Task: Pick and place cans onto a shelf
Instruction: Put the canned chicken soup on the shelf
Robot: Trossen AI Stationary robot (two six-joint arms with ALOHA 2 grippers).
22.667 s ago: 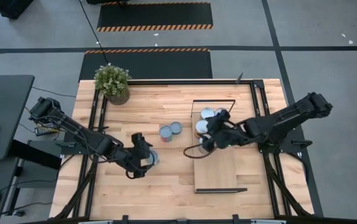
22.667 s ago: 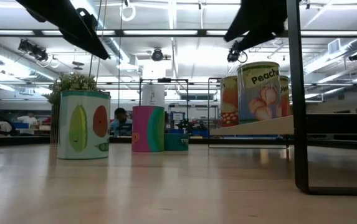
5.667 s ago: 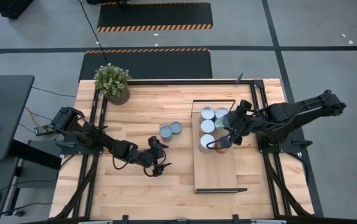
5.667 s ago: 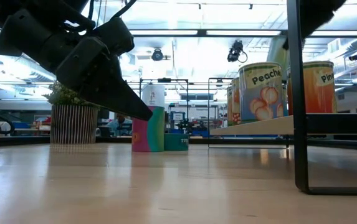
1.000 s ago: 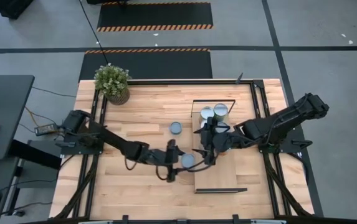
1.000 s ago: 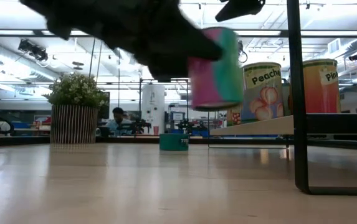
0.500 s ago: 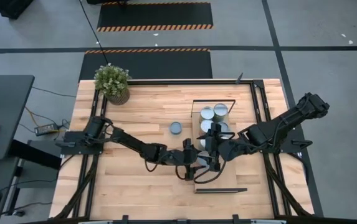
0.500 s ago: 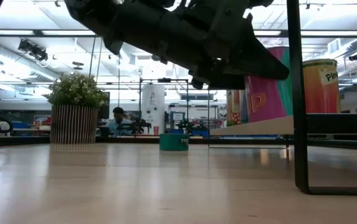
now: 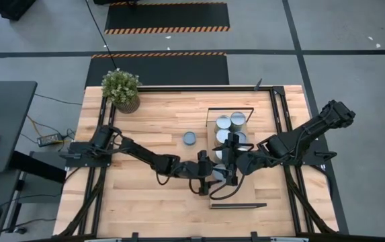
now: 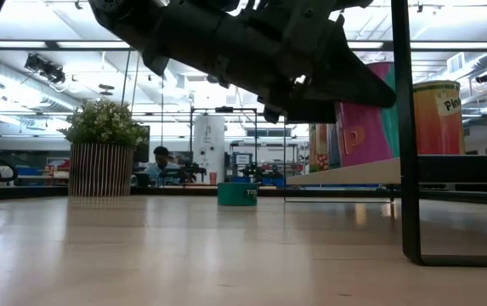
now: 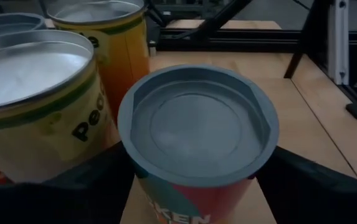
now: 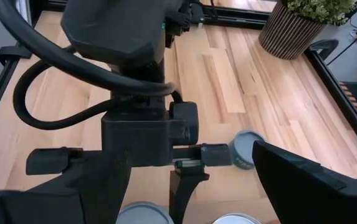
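Left arm: reaches low across the table toward its right side, left gripper (image 9: 214, 173) at the shelf's left edge, clenched on a pink-and-teal grey-lidded can (image 11: 198, 134).
Right arm: right gripper (image 9: 227, 161) above the light-wood black-framed shelf (image 9: 236, 191); grip cannot be told.
Neighbours: yellow peach tin (image 11: 32, 93) just beside the held can.
Count: one small can (image 9: 189, 138) mid-table; potted plant (image 9: 121, 89) at far-left corner.

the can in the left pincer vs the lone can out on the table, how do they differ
The held can sits between the left pincer fingers at the shelf edge; the lone can stands free on the bare tabletop.
The held can looks tall with pink and green sides; the lone can looks short and teal in the low view.
Both stand upright with round grey tops.
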